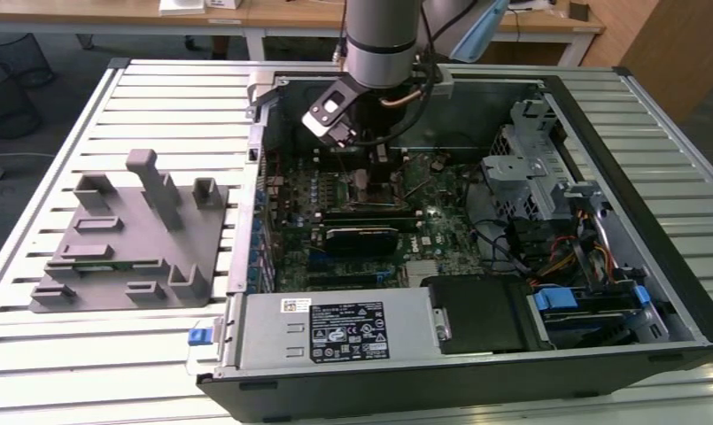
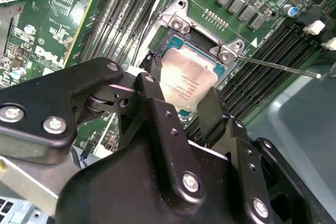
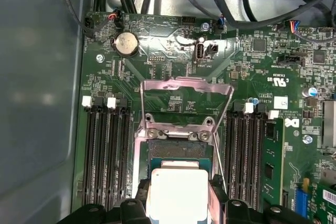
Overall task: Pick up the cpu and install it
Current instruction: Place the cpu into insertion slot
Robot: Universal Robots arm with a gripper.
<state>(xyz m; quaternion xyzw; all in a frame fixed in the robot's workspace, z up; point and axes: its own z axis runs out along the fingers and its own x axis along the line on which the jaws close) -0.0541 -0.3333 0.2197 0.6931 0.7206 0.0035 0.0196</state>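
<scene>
1. Two black fingers (image 2: 152, 94) of the gripper (image 2: 182, 90) are clenched on the cpu (image 2: 186, 74), one on each opposite edge, silver top facing up. Both wrist views show this.
2. In the first wrist view the cpu (image 3: 178, 190) sits between the finger tips right over the socket (image 3: 176, 150). A strip of the socket's contact field is exposed past the chip's far edge. Can't tell if the chip is seated or just above.
3. Load plate (image 3: 186, 84) is swung open and stands up past the socket.
4. Thin metal lever rod (image 2: 278, 66) sticks out sideways from the socket corner, over the memory slots (image 2: 273, 45).
5. Black memory slots flank the socket on both sides in the first wrist view. A coin battery (image 3: 126, 44) sits further out on the motherboard (image 3: 168, 59), near its far edge.
6. Exterior view: the arm (image 1: 380, 35) reaches down into the open computer case (image 1: 657, 212), toward the far half of the board.
7. Silver power supply (image 1: 332, 329) fills the case's near corner on the exterior view's left.
8. Grey fixture (image 1: 126, 239) with upright posts lies on the slatted table (image 1: 155, 97) beside the case, toward the table's edge on the exterior view's left, well apart from the gripper.
</scene>
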